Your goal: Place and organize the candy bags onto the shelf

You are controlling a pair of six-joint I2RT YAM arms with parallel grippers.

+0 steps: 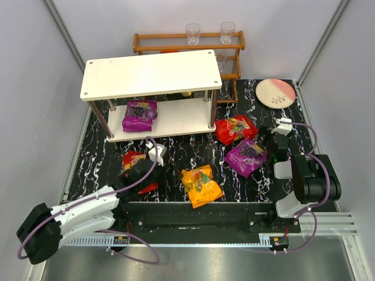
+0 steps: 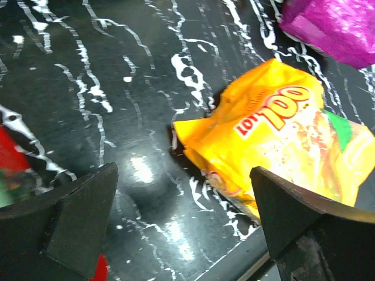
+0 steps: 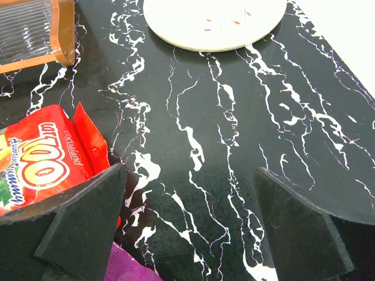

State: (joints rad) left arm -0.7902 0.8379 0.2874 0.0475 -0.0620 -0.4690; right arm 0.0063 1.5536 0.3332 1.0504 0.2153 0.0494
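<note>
Left tool (image 2: pixel 181 175): hanging wide open, empty, beside the glossy orange plastic candy bag (image 2: pixel 281 140) on the black marbled tabletop (image 2: pixel 117 88).
Handling: light, soft, slippery; pinching a crimped end seam is looking safest.
Right tool (image 3: pixel 188 175): gaping empty beside the glossy red plastic bag (image 3: pixel 41 170) and glossy purple plastic bag (image 1: pixel 246 157).
Shelf: the white two-tier board shelf (image 1: pixel 150 73) is carrying another purple bag (image 1: pixel 139 115) on its lower tier.
Hidden: the left arm (image 1: pixel 88 208) is covering most of another red bag (image 1: pixel 132 158).
</note>
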